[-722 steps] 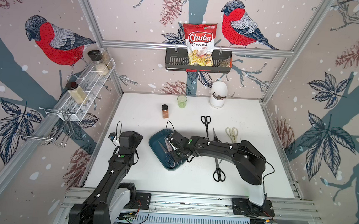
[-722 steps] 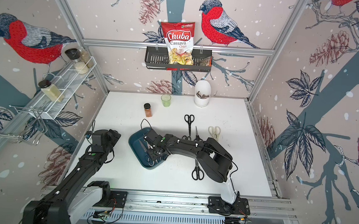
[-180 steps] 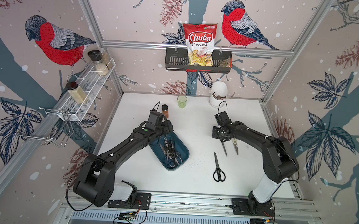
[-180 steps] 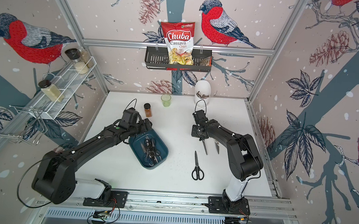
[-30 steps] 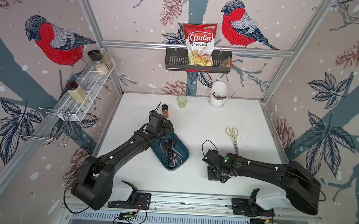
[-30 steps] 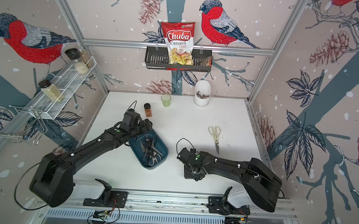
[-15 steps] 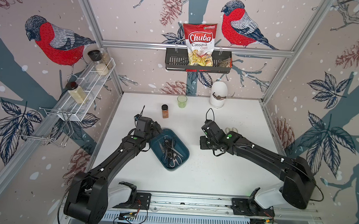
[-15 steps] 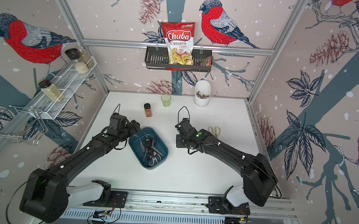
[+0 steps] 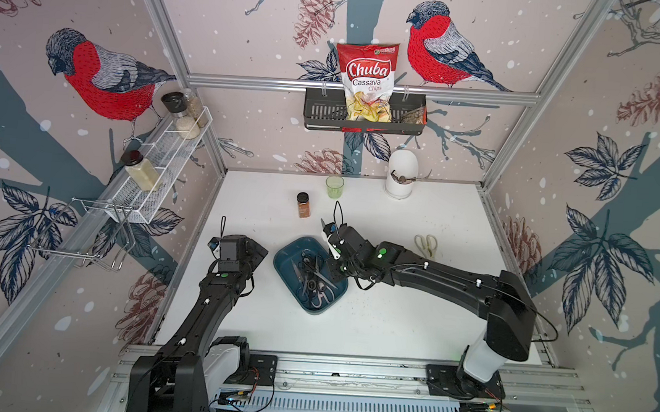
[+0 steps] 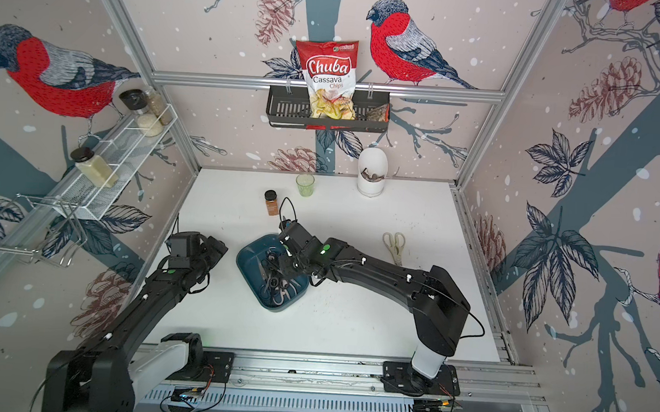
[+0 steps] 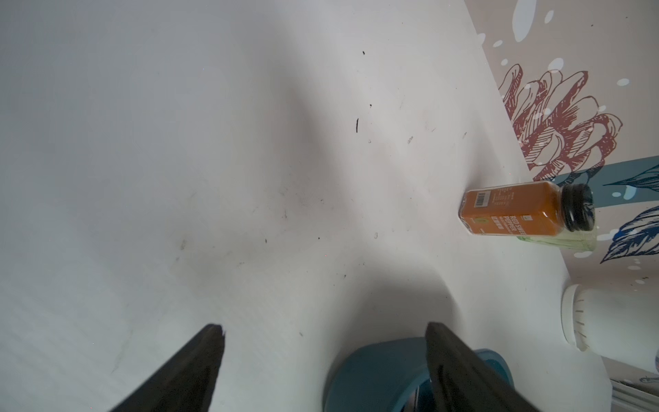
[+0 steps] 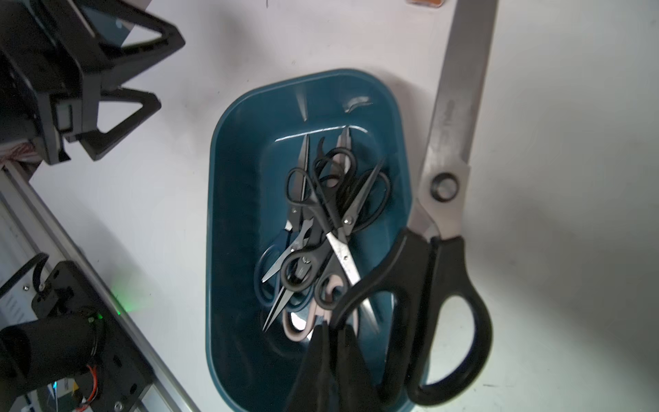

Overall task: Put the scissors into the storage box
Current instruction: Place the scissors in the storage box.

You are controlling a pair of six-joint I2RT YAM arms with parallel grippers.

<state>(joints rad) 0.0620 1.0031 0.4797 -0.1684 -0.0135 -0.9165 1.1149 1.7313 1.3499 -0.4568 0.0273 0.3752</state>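
Swung across the white table in the last half second, my right gripper now hangs at the storage box, clamped on one handle loop of the large black-handled scissors. Their blades run roughly along the box's length, but above the rim farthest from my left gripper, which stands open and empty beside the box. The piled scissors lie inside. The cream-handled shears wait on the table, nearer my right arm. I should shift inward before releasing.

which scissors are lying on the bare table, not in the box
The cream-handled kitchen shears; the rest lie in the teal storage box, except the large black-handled scissors in the right gripper.
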